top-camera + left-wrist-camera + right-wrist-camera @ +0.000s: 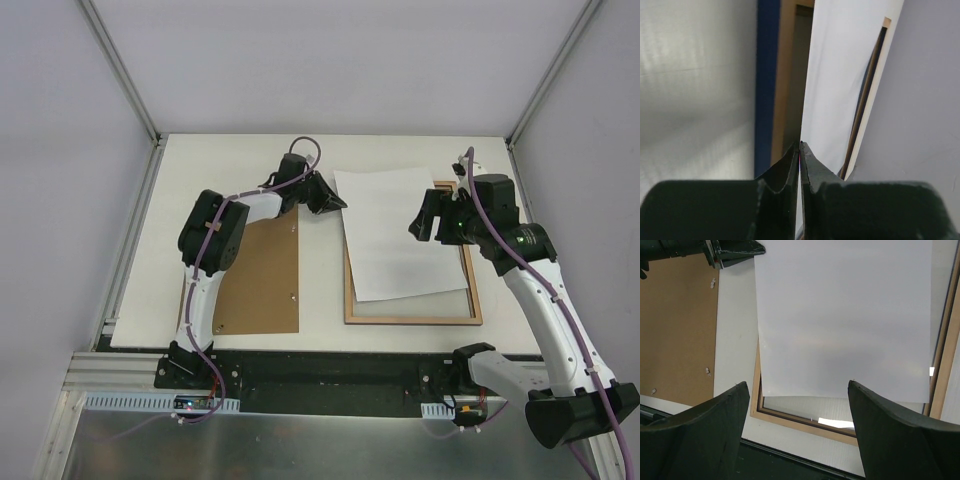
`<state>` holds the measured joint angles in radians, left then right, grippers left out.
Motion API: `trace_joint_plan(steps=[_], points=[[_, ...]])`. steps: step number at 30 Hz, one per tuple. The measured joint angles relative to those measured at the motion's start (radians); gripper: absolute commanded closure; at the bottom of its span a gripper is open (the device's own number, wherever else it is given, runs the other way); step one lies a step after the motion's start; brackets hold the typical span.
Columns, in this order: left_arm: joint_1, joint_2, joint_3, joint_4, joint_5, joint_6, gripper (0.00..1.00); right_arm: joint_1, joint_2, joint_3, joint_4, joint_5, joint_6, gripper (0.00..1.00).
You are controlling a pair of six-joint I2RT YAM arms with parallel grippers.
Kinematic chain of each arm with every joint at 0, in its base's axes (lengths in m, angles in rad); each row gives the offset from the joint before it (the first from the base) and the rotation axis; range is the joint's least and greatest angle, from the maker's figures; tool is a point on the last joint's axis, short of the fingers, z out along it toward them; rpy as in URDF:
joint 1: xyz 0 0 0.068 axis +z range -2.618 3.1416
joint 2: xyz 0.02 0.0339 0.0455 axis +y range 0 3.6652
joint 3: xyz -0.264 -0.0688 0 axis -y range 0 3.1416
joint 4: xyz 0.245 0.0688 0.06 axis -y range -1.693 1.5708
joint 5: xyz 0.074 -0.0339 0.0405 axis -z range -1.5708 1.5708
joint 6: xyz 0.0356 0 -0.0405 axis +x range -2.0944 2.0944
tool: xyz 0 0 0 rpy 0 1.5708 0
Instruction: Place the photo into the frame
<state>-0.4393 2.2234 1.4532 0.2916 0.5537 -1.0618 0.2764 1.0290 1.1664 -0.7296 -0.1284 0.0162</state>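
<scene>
1. Near edge. Both arm bases are bolted to a black rail [330, 370] along the front of the white table [200, 165].

2. Backing board. A plain brown board [262, 285] lies flat on the left side of the table, beside the left arm. Small pale tabs sit along its right edge.

3. Frame. The frame [410, 320] lies flat to the right of the board and apart from it, with its light wood-coloured back facing up. The left wrist camera shows a navy blue strip along its outer side [767, 75]. The near part of the clear pane is uncovered, and the table shows through it.

4. Photo. The photo [400, 235] rests on top of the frame with its plain white side up, so the printed side cannot be seen. It is skewed against the frame: its far edge extends beyond the far rail, its left edge overhangs the left rail, and its near edge stops short of the near rail. It is not seated in the opening.

5. Left gripper. The left gripper [338, 203] is at the far left corner of the photo. In the wrist view its fingers [812, 167] are pressed together with the edge of the sheet pinched between them.

6. Right gripper. The right gripper [432, 215] hangs above the right side of the photo. Its fingers [890, 425] are spread wide and hold nothing.
</scene>
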Motion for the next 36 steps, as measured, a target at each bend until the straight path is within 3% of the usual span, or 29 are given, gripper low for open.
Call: trace_joint_plan(steps=[18,36], points=[[0.000,0.101,0.172,-0.111,0.167,0.088,1.00,0.000,0.016,0.000,0.001,0.006,-0.017,0.19],[0.066,0.110,0.189,-0.179,0.295,0.186,1.00,0.000,0.029,0.000,0.002,0.013,-0.029,0.19]])
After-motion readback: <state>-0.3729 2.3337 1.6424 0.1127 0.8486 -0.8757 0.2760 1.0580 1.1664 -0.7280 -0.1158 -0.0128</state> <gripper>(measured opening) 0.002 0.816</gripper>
